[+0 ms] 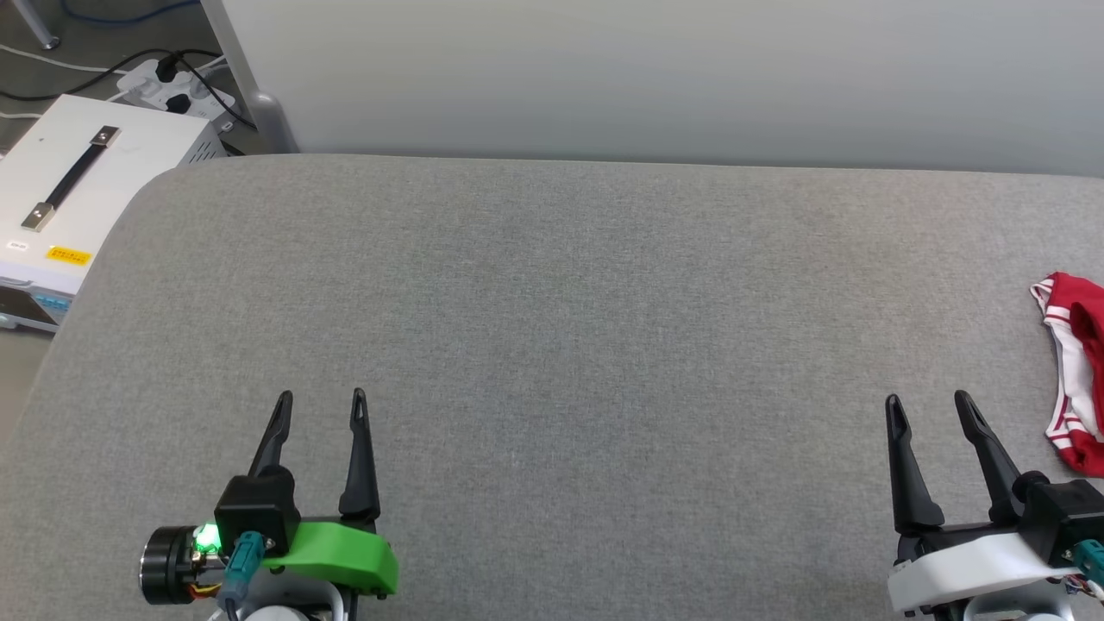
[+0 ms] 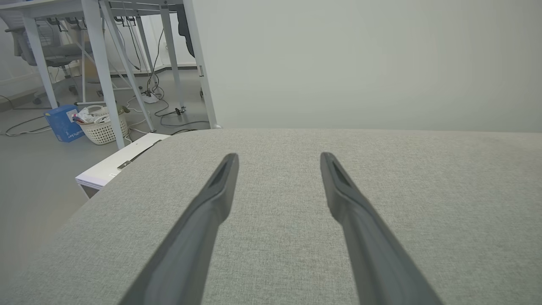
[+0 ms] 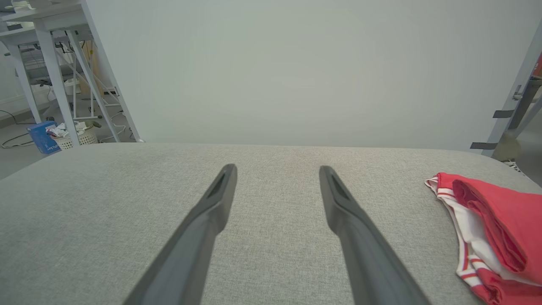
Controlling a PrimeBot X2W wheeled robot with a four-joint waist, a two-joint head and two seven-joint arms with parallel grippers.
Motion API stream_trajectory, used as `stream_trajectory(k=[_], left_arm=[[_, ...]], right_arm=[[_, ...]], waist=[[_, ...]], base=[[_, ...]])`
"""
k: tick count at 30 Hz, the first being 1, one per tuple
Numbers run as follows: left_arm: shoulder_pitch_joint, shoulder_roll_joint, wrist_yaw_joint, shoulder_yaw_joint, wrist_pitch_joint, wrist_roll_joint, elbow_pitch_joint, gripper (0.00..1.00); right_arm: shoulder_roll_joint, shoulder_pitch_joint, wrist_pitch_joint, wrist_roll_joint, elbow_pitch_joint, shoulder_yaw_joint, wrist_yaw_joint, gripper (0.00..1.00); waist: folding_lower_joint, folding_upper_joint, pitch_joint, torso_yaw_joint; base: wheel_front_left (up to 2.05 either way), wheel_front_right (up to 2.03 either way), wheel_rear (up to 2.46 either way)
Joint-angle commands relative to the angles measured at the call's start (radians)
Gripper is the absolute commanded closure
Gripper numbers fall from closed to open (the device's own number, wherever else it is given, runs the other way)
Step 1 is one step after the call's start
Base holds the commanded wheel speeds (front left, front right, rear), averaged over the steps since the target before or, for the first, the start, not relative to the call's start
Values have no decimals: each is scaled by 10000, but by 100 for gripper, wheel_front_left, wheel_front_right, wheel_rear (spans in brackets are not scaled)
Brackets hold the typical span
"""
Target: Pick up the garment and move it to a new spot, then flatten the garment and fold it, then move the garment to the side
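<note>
Matt woven cloth table [image 1: 552, 285]

open grey surface [image 1: 552, 285], garment [image 1: 1074, 362] folded far right

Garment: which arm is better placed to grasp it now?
Right. The garment lies at the right edge of the grey surface, close beside the open right tool; the open left tool is far off on the other side.
</note>
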Motion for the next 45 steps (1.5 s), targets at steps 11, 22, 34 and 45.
stream_trajectory(k=[11,22,34,45], left_arm=[[-3,-11,-33,20,151,19,-40,100],[2,-30,-41,50,373,79,-126,100],[7,-51,-49,83,614,144,-218,100],[11,-70,-56,113,836,204,-303,100]], right_arm=[[24,-23,142,-100,5,33,0,100],[51,-85,365,-235,-3,66,-1,100],[81,-153,606,-381,-12,101,-2,100],[108,-215,829,-516,-20,133,-3,100]], waist=[[1,0,-26,-43],[1,0,-79,-90],[1,0,-136,-140],[1,0,-189,-186]], base=[[0,0,0],[0,0,0],[0,0,0],[0,0,0]])
